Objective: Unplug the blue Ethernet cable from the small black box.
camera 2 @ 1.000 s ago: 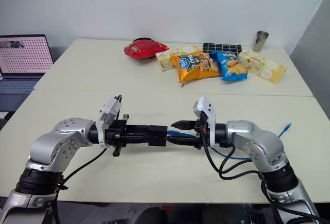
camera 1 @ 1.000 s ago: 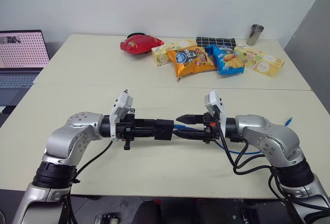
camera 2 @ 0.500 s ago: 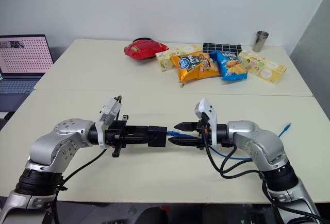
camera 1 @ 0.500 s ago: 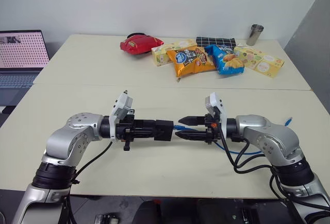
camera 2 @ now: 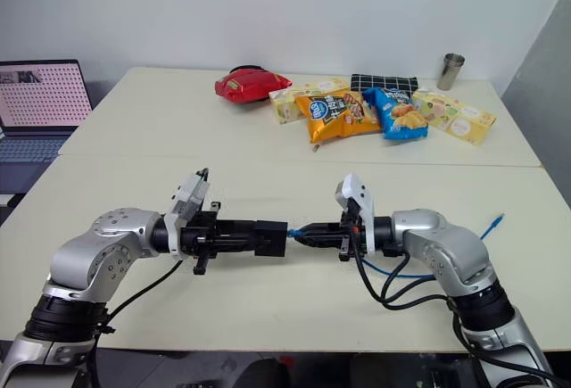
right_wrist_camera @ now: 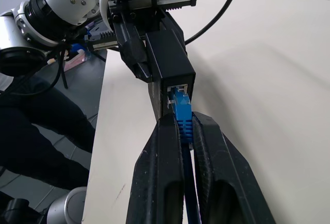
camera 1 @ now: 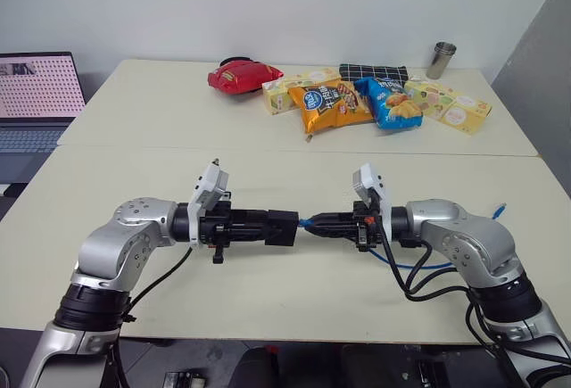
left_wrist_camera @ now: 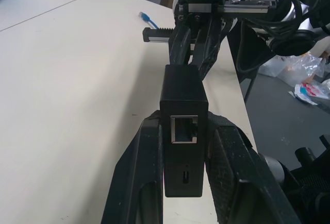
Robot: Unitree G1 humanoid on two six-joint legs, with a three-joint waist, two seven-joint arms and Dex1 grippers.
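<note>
Above the tabletop's [camera 1: 268, 299] centre, the left gripper's [camera 1: 284, 227] jaws clamp the small black box [camera 1: 282, 227] while the right gripper's [right_wrist_camera: 184, 131] jaws, at its 3 o'clock, pinch the still-seated blue Ethernet cable [right_wrist_camera: 180, 105], poised for pulling straight apart.

Laptop [camera 1: 36, 103] cut off by frame edge. Snack bag [camera 1: 335, 105] print too small to read. Blue Ethernet cable [right_wrist_camera: 182, 115] partly hidden between right tool's fingers [right_wrist_camera: 157, 177].
</note>
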